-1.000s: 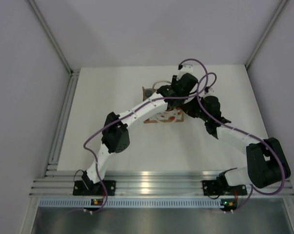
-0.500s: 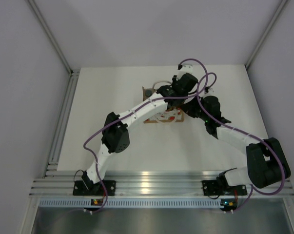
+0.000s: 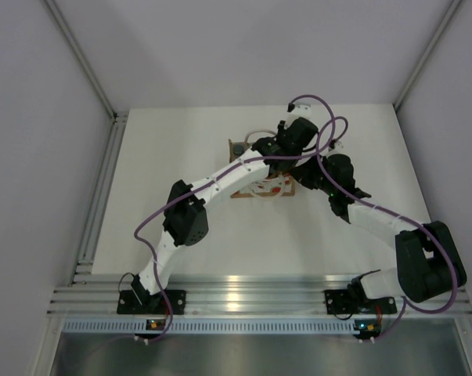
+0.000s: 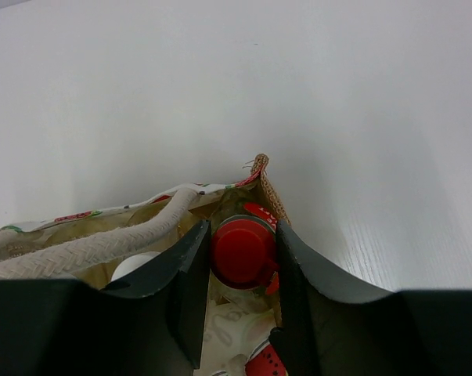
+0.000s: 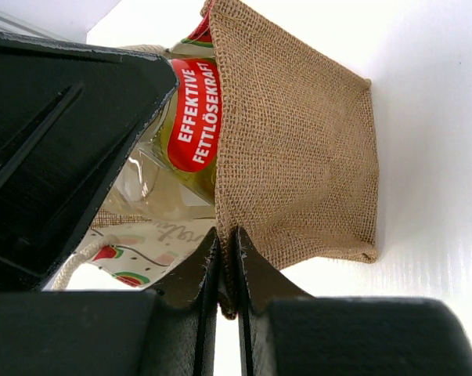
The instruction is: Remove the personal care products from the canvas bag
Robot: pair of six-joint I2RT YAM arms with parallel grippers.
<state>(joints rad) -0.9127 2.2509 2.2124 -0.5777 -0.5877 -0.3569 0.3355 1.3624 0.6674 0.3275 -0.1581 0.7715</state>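
Note:
The canvas bag (image 3: 267, 186) stands at the table's middle back, under both wrists. My left gripper (image 4: 242, 229) reaches into its right end, and its jaws press on both sides of the red top of the yellow bottle (image 4: 243, 252). A white cap (image 4: 134, 265) of another bottle shows to its left, under a rope handle (image 4: 102, 243). A dark cap (image 3: 239, 148) shows at the bag's left end. My right gripper (image 5: 226, 235) is shut on the edge of the bag's burlap end wall (image 5: 298, 149). The yellow bottle's red label (image 5: 192, 117) shows inside the bag in the right wrist view.
The white table (image 3: 165, 172) is bounded by grey walls at the left, right and back. An aluminium rail (image 3: 243, 294) runs along the near edge by the arm bases. Purple cables (image 3: 318, 106) loop above the wrists.

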